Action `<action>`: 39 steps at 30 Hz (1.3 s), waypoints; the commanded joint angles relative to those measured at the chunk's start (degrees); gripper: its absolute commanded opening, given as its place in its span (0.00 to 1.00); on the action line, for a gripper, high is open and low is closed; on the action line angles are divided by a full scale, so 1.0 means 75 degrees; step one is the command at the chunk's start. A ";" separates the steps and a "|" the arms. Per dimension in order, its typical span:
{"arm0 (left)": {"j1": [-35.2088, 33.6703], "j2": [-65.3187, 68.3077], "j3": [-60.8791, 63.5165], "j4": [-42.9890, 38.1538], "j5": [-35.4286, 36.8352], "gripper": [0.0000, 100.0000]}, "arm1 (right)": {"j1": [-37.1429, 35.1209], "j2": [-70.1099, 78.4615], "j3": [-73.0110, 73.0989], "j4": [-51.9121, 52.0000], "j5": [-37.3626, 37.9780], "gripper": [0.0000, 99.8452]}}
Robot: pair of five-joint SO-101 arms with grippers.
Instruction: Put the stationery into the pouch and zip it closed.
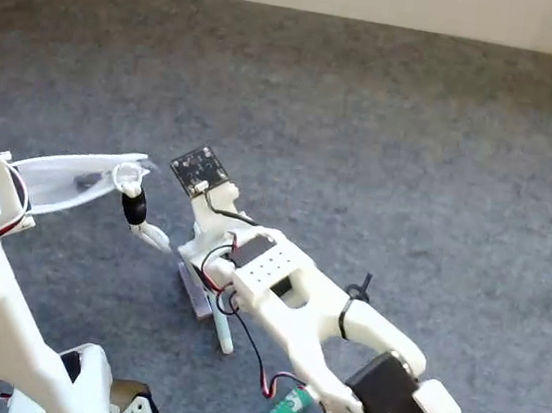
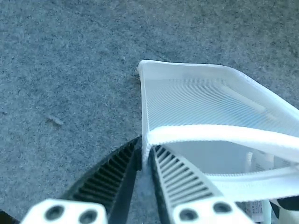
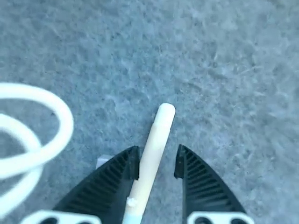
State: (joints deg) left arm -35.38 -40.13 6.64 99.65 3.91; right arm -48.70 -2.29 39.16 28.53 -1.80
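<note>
Pouch (image 2: 201,98) is being held up at 9 o'clock in the high view with its mouth pointing toward the middle. The left gripper (image 2: 144,148) is pinching the rim band, jaws clamped tight on the fabric edge. Over by the centre, the right gripper (image 3: 157,150) is sitting low over the grey carpet (image 1: 416,133) with its jaws spread and the white pen (image 3: 161,123) lying lengthwise between them. One finger is about touching the barrel and the other is standing clear, so nothing is being squeezed.

Handling-wise, that pen is looking light, stiff and smooth, and a round barrel on carpet is probably going to roll or twist if it's pinched near the tip. Mid-barrel, square across, seems like the spot to grab. The pouch is soft, floppy mesh, so the mouth is likely going to sag unless the rim is held taut.

A green glue stick (image 1: 286,409) is waiting down at 6 o'clock, well apart from the pouch. There's a dark-tipped thing (image 1: 135,209) right at the pouch mouth, maybe a marker, but it's hard to say from this angle.
</note>
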 commanded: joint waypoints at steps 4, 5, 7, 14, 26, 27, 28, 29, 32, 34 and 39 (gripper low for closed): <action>-0.0064 -0.0053 -0.0018 -0.0117 -0.0023 0.01 | -0.0170 0.0697 -0.1178 0.0709 -0.0035 0.11; -0.0064 -0.0053 -0.0018 -0.0117 -0.0023 0.01 | -0.0158 0.0885 -0.1342 0.0873 -0.0035 0.11; -0.0064 -0.0053 -0.0018 -0.0117 -0.0023 0.01 | -0.0147 0.1284 -0.1670 0.1190 -0.0035 0.11; -0.0064 -0.0053 -0.0018 -0.0117 -0.0023 0.01 | -0.0147 0.2151 -0.2831 0.2842 -0.0035 0.11; -0.0064 -0.0053 0.0158 -0.0164 -0.0023 0.01 | -0.0135 0.2210 -0.3194 0.3698 -0.0035 0.07; -0.0064 -0.0053 0.0158 -0.0176 -0.0023 0.01 | -0.0135 0.2210 -0.3194 0.3686 -0.0035 0.03; -0.0064 -0.0053 0.0158 -0.0176 -0.0023 0.01 | -0.0135 0.2210 -0.3194 0.3686 -0.0023 0.01; -0.0064 -0.0053 0.0158 -0.0176 -0.0023 0.01 | -0.0135 0.2210 -0.3194 0.3686 -0.0023 0.00; -0.0053 -0.0053 0.0158 -0.0176 -0.0023 0.01 | -0.0135 0.2198 -0.3194 0.3686 -0.0023 0.01; -0.0053 -0.0053 0.0158 -0.0176 -0.0023 0.01 | -0.0064 0.2163 -0.3194 0.3722 -0.0023 0.01; -0.0053 -0.0053 0.0158 -0.0176 -0.0023 0.01 | 0.0428 0.1881 -0.3194 0.3710 -0.0023 0.01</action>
State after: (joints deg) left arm -35.74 -40.22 8.13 99.65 3.91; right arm -47.74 14.68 16.92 55.43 -1.80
